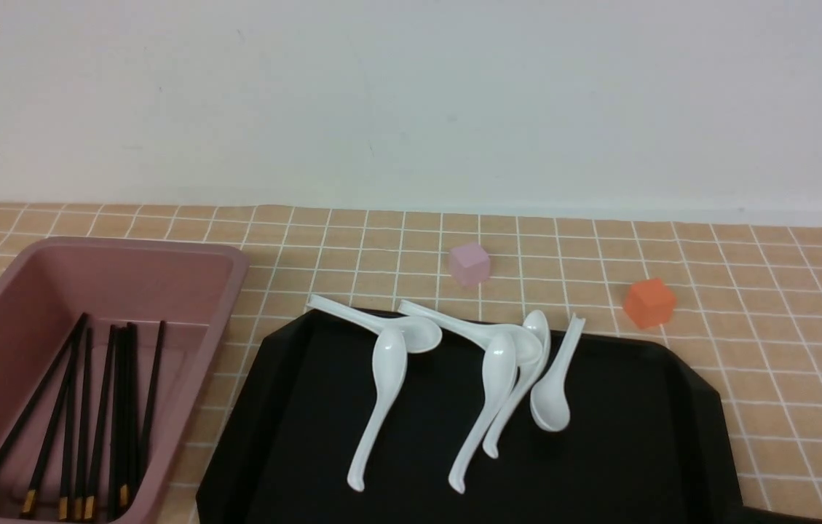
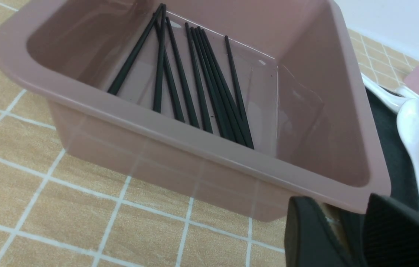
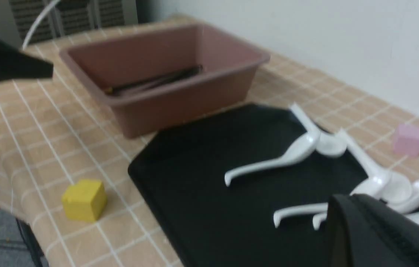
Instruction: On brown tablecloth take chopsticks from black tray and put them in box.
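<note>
Yellow cube (image 3: 84,200) only in right wrist view — front misses it.

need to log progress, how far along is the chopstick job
Looks finished: the chopsticks all lie inside the box, and the black tray holds only white spoons. Nothing is in hand; the left gripper carries nothing. No chopsticks appear left to move.
</note>
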Motion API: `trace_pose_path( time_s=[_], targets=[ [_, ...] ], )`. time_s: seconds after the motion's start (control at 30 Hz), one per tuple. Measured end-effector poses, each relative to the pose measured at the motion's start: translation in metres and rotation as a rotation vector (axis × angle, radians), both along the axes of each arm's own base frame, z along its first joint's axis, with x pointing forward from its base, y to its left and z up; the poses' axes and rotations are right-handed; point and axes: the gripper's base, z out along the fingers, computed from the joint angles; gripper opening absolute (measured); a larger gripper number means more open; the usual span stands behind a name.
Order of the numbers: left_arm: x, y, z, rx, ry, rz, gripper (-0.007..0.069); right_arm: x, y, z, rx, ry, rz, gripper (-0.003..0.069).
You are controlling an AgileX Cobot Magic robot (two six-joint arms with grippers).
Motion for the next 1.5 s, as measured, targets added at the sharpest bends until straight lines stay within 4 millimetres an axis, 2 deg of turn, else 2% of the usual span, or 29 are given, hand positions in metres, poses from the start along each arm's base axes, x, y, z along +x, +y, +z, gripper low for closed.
trace_pose_path(
  time_s=[0.2,0.37,0.6,0.83,1.0,1.1,1.5],
  targets=[
    [0.000,0.000,0.000,0.000,0.000,0.000,0.0239,-0.004,-0.005,0.002,0.032,-0.023,-0.006,0.0010],
    [0.000,0.000,0.000,0.000,0.000,0.000,0.0239,-0.002,-0.017,-0.005,0.082,-0.006,-0.121,0.0014],
    [0.000,0.000,0.000,0.000,0.000,0.000,0.0239,0.001,-0.051,-0.039,0.073,0.019,-0.517,0.0022],
    [0.000,0.000,0.000,0.000,0.000,0.000,0.0239,-0.008,-0.068,-0.063,0.075,0.019,-0.742,0.0031],
    [0.000,0.000,0.000,0.000,0.000,0.000,0.0239,-0.012,-0.071,-0.076,0.071,0.028,-0.780,0.0033],
    [0.000,0.000,0.000,0.000,0.000,0.000,0.0239,-0.014,-0.071,-0.082,0.040,0.090,-0.786,0.0036],
    [0.000,0.000,0.000,0.000,0.000,0.000,0.0239,-0.015,-0.071,-0.083,0.062,0.134,-0.795,0.0052]
  ],
)
